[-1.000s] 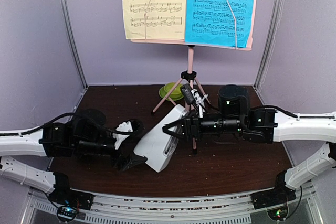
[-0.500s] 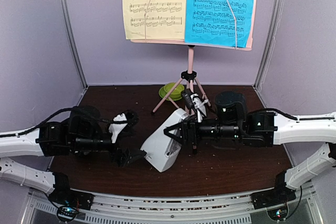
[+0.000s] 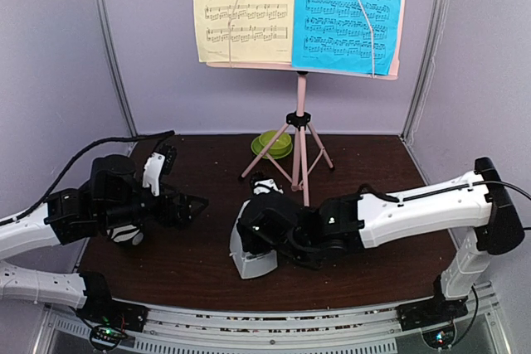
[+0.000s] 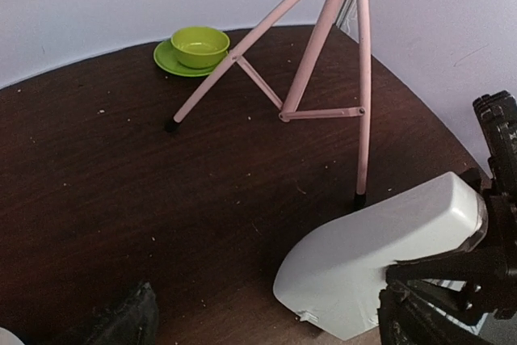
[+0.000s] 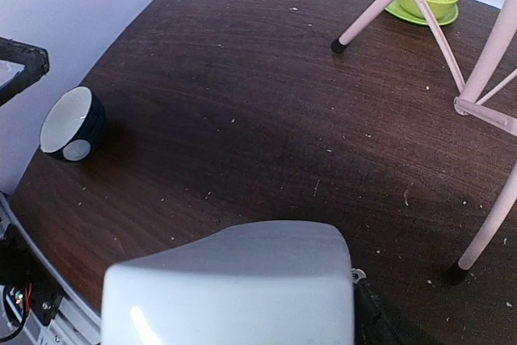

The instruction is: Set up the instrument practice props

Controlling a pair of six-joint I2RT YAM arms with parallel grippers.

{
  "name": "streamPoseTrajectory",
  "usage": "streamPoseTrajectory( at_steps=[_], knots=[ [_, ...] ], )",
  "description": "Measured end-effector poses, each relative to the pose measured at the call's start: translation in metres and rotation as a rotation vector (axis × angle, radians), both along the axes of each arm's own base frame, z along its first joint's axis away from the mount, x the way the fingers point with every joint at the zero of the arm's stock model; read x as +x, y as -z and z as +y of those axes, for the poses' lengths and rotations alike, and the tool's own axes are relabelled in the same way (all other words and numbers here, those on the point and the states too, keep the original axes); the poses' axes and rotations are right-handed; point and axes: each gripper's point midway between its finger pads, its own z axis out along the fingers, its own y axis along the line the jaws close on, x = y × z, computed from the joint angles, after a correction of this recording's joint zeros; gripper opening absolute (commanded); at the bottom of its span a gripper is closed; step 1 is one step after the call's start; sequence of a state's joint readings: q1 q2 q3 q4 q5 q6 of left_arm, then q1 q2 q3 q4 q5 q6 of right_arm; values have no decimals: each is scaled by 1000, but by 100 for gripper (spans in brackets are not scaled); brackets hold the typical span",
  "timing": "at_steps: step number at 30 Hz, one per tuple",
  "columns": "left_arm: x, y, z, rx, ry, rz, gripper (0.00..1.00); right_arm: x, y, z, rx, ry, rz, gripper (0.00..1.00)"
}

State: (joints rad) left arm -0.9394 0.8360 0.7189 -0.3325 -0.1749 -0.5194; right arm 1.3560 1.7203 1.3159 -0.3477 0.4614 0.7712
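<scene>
Dark table (image 3: 191, 163), purple walls. At lower centre we see the metronome (image 3: 249, 261) clamped in the right gripper (image 3: 264, 230), likely to seat it upright before the stand (image 3: 301, 122). At mid-left, the left gripper (image 3: 195, 203) gapes empty, apart from the metronome.

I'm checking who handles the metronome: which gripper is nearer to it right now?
Right. The right gripper is on the metronome, gripping its upper part. The left gripper hangs open, apart from it, off to its left in the top view.
</scene>
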Motion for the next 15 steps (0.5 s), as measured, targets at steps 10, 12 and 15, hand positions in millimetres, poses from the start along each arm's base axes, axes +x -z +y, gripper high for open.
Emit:
streamPoseTrajectory(
  at_steps=[10, 12, 15],
  knots=[
    [-1, 18, 9, -13, -74, 87, 97, 13, 22, 10, -112, 291, -33, 12],
    [-1, 19, 10, -15, -79, 93, 96, 17, 22, 12, -111, 355, -35, 12],
    [-2, 20, 11, -17, -81, 98, 96, 22, 21, 16, -105, 437, -40, 24]
  ],
)
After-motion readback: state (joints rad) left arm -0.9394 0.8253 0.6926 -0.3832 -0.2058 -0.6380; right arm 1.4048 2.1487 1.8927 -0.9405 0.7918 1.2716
